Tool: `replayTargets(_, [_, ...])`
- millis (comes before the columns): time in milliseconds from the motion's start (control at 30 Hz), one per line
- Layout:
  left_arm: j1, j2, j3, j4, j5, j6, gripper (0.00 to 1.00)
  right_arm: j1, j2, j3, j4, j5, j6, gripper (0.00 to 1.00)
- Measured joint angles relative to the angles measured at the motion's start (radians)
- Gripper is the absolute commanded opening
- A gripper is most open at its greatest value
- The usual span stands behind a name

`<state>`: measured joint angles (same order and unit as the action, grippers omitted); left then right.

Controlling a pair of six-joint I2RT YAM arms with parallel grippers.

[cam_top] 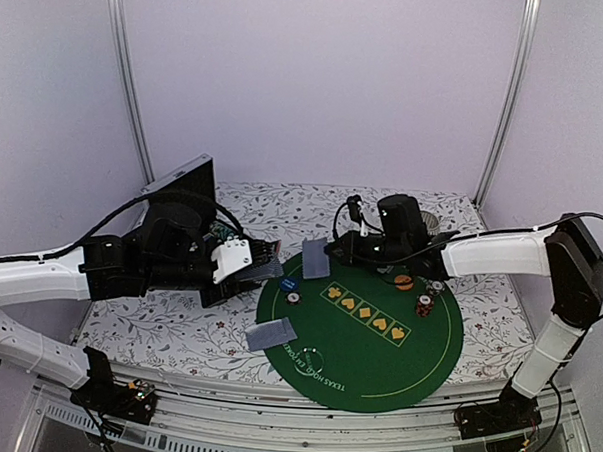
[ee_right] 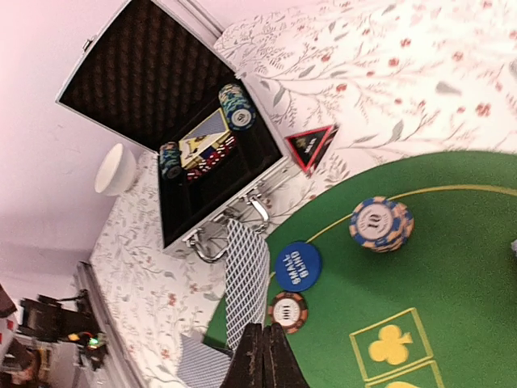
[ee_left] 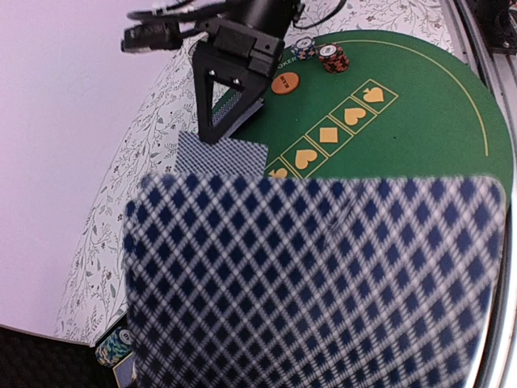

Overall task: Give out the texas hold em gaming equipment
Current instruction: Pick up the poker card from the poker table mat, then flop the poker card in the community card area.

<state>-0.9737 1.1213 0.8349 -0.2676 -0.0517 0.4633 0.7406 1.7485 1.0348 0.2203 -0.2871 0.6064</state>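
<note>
Playing cards [ee_left: 323, 275], blue diamond-patterned backs, gripped in left hand [cam_top: 268, 268], right hand [ee_right: 261, 343] pinching single card [ee_right: 246, 275]

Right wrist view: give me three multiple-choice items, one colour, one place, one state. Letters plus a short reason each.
1. The SMALL BLIND disc on the green mat is:
A) orange
B) blue
C) white

2. Beside the open case, the black red-edged triangle lies:
A) on the mat
B) on the floral cloth
C) on a chip stack

3. The right gripper is:
A) open and empty
B) shut on a chip
C) shut on a playing card

Key:
1. B, the disc's face is plainly blue.
2. B, floral print shows on all sides of the triangle.
3. C, the fingers meet on the card's lower edge.
</note>
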Motion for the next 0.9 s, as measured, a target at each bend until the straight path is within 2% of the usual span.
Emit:
replayTargets(133, [0.000,0.000,0.000,0.000,0.000,0.000,0.43,0.012,-0.084,0.039,-0.157,0.161,-0.254,0.02])
replayTargets(233, [0.000,0.000,0.000,0.000,-0.001,0.000,0.43,0.040,-0.109,0.043,-0.234,0.338,-0.480,0.02])
replayTargets(400, [0.000,0.000,0.000,0.000,-0.001,0.000,0.42,0.135,-0.116,0.009,-0.228,0.554,-0.861,0.02])
replayTargets(600, [0.000,0.000,0.000,0.000,-0.001,0.000,0.43,0.276,-0.120,-0.110,-0.146,0.623,-1.227,0.02])
replayTargets(900, [0.000,0.000,0.000,0.000,-0.001,0.000,0.43,0.391,-0.089,-0.239,-0.088,0.608,-1.507,0.02])
